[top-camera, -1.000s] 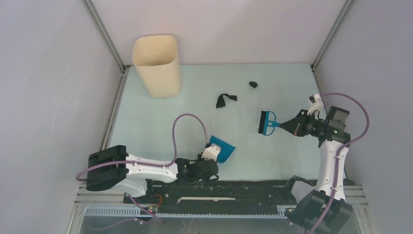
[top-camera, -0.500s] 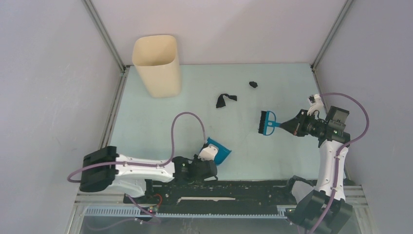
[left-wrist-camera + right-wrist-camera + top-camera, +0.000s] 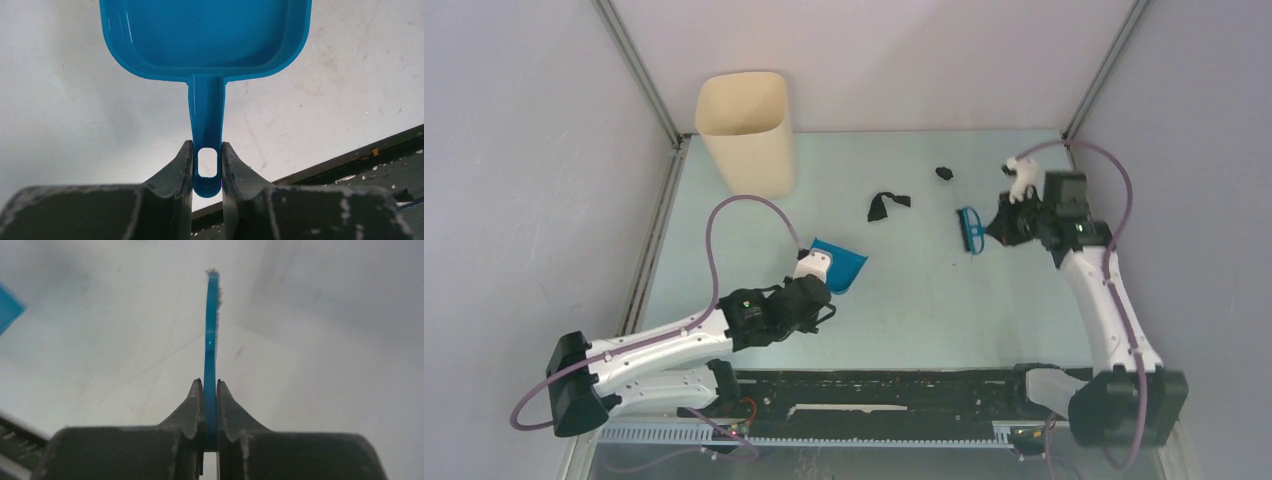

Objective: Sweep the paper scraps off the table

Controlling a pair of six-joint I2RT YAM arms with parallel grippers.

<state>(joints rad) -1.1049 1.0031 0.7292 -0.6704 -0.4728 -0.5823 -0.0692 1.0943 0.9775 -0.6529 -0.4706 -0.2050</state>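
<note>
1. Progress: early; nothing looks swept yet. Two paper scraps show, a long black scrap [image 3: 886,205] and a small black scrap [image 3: 944,173]; both lie loose on the table [image 3: 724,250], mid-to-far part, apart from each other.
2. Tools are in hand. The left gripper [image 3: 207,150] is clamped on the handle of the blue dustpan [image 3: 205,35]; the pan's inside is empty. The right gripper [image 3: 210,387] is pinched on the handle of the blue brush [image 3: 212,315].
3. The brush sits just right of the long black scrap and near the small one; the dustpan is well left of both.
4. Left to do, by my read: brush both scraps into the pan; probably tip them into the beige bin [image 3: 747,130].
5. Versus a second ago: the left arm has reached out, carrying the dustpan from the near edge toward the table's middle-left; the right arm has swung farther out, with the brush turned and closer to the scraps. Scraps and bin are unmoved.
</note>
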